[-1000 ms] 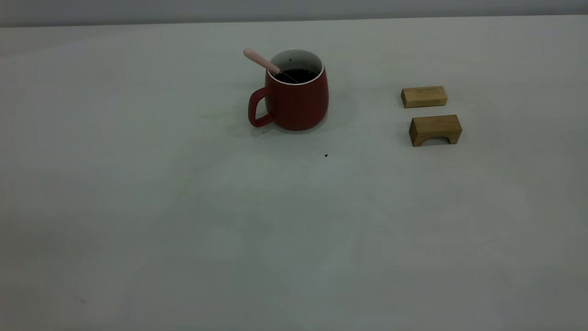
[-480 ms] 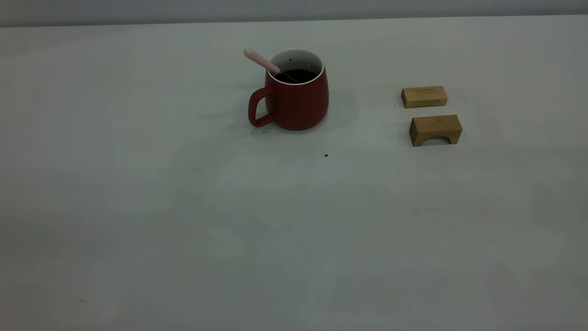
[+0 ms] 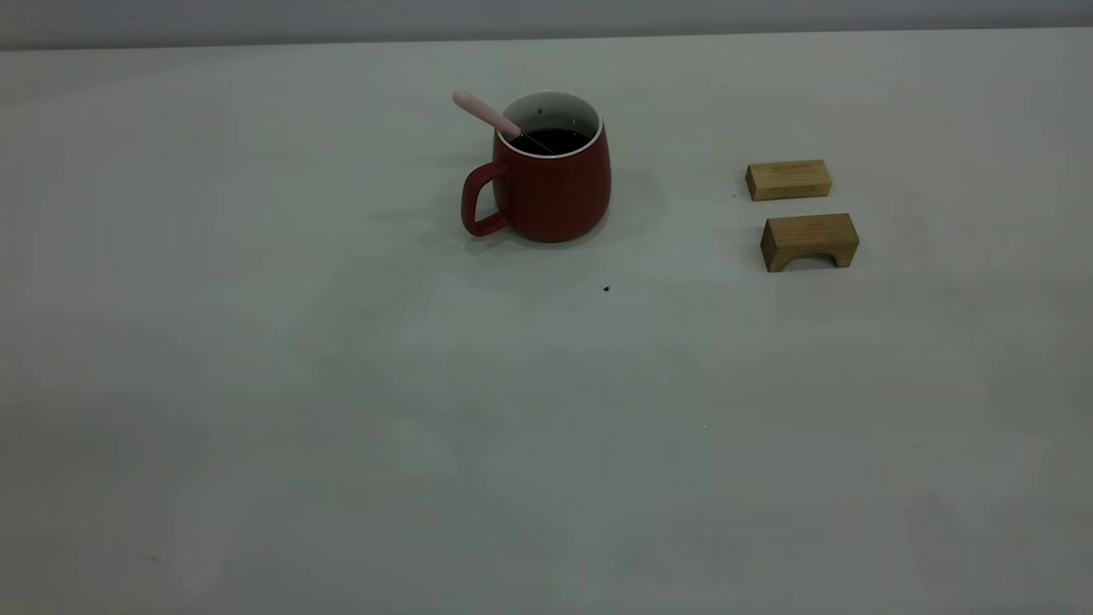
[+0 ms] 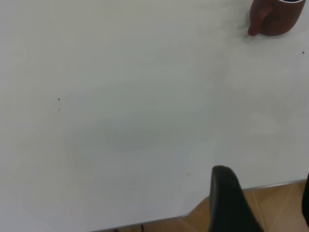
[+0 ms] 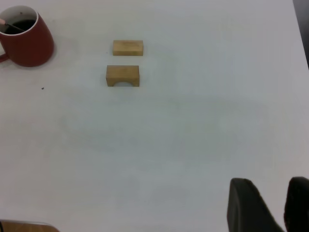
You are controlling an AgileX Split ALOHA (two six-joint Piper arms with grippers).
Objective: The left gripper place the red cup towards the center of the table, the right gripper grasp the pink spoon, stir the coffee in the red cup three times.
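Note:
The red cup (image 3: pixel 551 188) stands upright on the table (image 3: pixel 546 427), back of centre, with its handle toward the left. Dark coffee (image 3: pixel 551 139) fills it. The pink spoon (image 3: pixel 485 114) leans in the cup, its handle sticking out over the rim up and to the left. Neither gripper shows in the exterior view. In the left wrist view my left gripper (image 4: pixel 264 176) hangs over the table's near edge, far from the cup (image 4: pixel 277 19), fingers wide apart and empty. My right gripper (image 5: pixel 270 181) is far from the cup (image 5: pixel 29 41), with a narrow gap between its fingers and nothing held.
Two wooden blocks lie right of the cup: a flat one (image 3: pixel 788 179) and an arched one (image 3: pixel 809 241) just in front of it. A tiny dark speck (image 3: pixel 606 289) sits in front of the cup. Wooden floor (image 4: pixel 280 203) shows past the table edge.

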